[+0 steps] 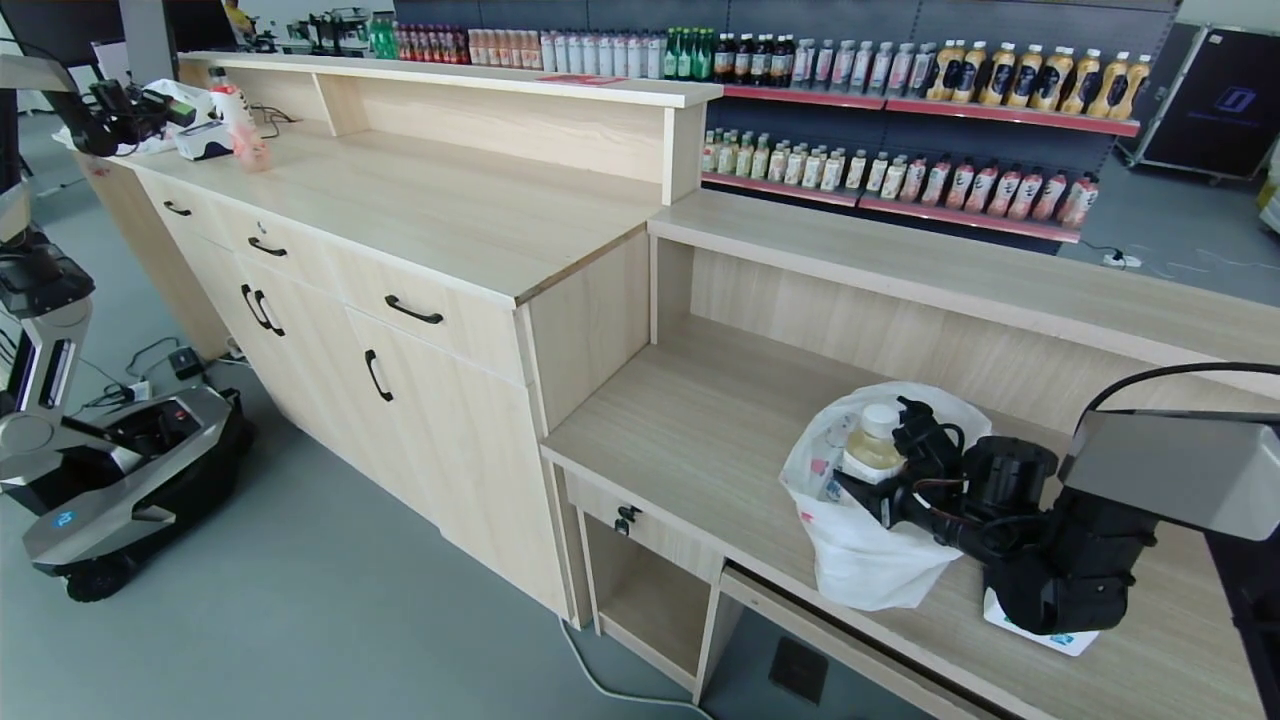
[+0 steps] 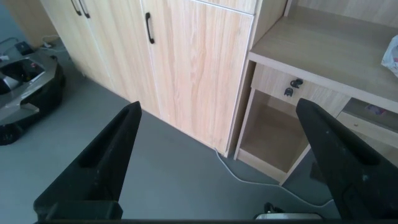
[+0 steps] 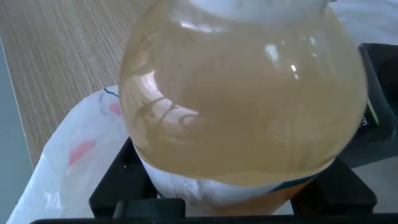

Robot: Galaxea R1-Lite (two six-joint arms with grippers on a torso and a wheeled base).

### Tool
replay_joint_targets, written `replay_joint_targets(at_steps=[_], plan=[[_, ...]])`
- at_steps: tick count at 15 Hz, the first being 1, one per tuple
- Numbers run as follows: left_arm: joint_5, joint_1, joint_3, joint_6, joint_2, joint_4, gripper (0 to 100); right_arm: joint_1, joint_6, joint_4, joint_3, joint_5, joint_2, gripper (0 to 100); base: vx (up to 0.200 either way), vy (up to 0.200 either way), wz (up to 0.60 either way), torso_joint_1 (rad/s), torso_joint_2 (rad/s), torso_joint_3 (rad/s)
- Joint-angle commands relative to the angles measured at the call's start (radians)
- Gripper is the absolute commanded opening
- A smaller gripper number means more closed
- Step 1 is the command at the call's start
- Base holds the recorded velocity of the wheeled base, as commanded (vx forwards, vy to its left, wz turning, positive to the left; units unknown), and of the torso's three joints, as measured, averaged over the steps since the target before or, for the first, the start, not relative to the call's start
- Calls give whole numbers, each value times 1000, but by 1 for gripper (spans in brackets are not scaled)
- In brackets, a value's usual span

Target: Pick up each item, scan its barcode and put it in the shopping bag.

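Down on the low pale-wood worktop, set in beside the taller run of cabinets, we're at the bagging step by the look of it. The white, crinkly plastic shopping bag sits near the worktop's front edge with its mouth open upward. Right at that mouth is the clear, round-bodied bottle of yellowish drink with a white cap. Its lower part looks to be inside the rim, though I can't tell whether it is resting on anything.

The right end effector is clamped on that bottle, one black finger on each side. From the right wrist view the bottle bulges out above the fingers, with the bag's white plastic below.

The left end effector is held well above worktop height in front of the cabinet doors, fingers spread wide and carrying nothing.

Now the risks. The bag is limp and nothing is holding it open, so a descending bottle could catch the rim and fold it shut. It could also drag the bag towards that front edge. The bottle is smooth and rounded, so if it's let go too high it may tip over inside or roll out. A small white scanner lies just beneath the right arm, near enough for a careless withdrawal to clip it.
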Motion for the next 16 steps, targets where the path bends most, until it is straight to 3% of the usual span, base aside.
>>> replay_joint_targets(at_steps=[1,7,8,11,16], plan=[[0,0,0,0,0,0,100,0,1,2,1,0,20,0,0,0,0,0,0,0],[0,0,0,0,0,0,100,-14,-7,-1,19,0,20,0,0,0,0,0,0,0],[0,0,0,0,0,0,100,-15,-7,-3,30,0,16,100,0,0,0,0,0,0],[0,0,0,0,0,0,100,-18,4,20,28,0,-63,100,0,0,0,0,0,0],[0,0,0,0,0,0,100,-43,2,267,153,0,-469,100,0,0,0,0,0,0]])
